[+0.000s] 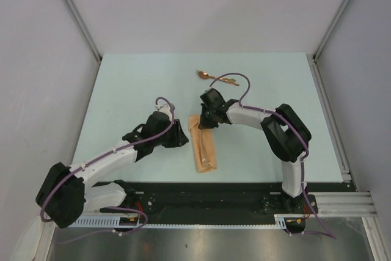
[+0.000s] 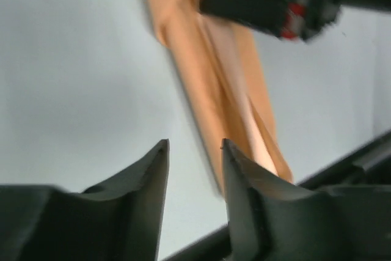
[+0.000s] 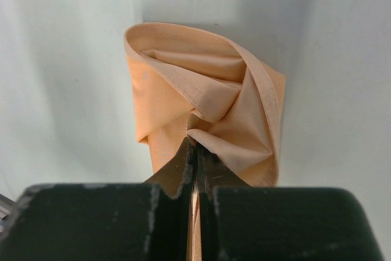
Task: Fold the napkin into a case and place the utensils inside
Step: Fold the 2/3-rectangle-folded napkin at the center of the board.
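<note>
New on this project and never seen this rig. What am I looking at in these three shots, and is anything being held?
Two robot arms are bolted at the near edge of a pale table. The wide picture comes from a fixed camera above and behind them. The other two come from a camera on each wrist, looking past that arm's own fingers. On the table lies a peach-orange napkin, folded into a long strip. Farther back, apart from it, lie copper-coloured utensils. The right gripper is shut, pinching a fold of the napkin at its far end. The left gripper stands open beside the napkin, holding nothing.
</note>
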{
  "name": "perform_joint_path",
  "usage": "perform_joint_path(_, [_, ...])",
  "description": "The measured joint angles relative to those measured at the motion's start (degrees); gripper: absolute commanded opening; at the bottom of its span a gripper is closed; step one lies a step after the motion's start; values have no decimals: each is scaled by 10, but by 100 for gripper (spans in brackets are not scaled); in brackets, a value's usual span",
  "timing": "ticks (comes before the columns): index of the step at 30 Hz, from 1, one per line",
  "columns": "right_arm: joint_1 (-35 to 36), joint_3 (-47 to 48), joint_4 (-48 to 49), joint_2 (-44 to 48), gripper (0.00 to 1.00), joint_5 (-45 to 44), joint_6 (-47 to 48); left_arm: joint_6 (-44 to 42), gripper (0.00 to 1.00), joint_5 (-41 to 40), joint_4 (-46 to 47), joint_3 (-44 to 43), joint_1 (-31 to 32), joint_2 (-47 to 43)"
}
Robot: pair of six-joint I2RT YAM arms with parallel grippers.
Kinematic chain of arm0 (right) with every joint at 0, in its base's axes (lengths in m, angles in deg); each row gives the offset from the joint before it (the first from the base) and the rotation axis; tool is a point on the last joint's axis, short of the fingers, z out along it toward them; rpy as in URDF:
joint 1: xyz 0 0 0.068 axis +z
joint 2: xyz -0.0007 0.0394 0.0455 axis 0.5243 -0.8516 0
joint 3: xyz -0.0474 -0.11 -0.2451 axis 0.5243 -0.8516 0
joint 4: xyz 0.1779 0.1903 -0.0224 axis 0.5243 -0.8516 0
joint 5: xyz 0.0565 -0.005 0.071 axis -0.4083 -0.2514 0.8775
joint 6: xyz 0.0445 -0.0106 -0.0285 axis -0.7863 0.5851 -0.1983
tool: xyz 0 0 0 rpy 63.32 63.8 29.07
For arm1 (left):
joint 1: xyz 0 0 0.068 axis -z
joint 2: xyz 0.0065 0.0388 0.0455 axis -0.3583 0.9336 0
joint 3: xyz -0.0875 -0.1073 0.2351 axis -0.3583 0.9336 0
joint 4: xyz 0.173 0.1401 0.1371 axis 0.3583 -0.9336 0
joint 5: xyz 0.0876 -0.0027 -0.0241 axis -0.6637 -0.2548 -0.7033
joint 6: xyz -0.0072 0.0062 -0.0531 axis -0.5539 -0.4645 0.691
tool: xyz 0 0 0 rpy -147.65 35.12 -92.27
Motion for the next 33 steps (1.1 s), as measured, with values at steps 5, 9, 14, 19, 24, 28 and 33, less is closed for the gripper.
perform_joint_path(5, [7,1,0,0,0,-7,9,24,29,-12,49,0,-49,65])
perform_joint_path(9, [14,2,0,0,0,-17,21,24,23,-7,82,-7,-48,139])
perform_joint_path(14, [25,2,0,0,0,-40,40,25,17,8,128,-21,-48,204])
perform_joint_path(19, [34,2,-1,5,0,-58,63,26,9,19,153,-45,-47,241])
perform_joint_path(24, [46,2,3,21,0,-65,94,27,4,23,162,-57,-43,257])
perform_joint_path(28, [54,2,12,24,0,-52,103,27,2,23,163,-57,-42,259])
perform_joint_path(33, [54,2,18,21,5,-34,103,29,2,22,161,-59,-42,262])
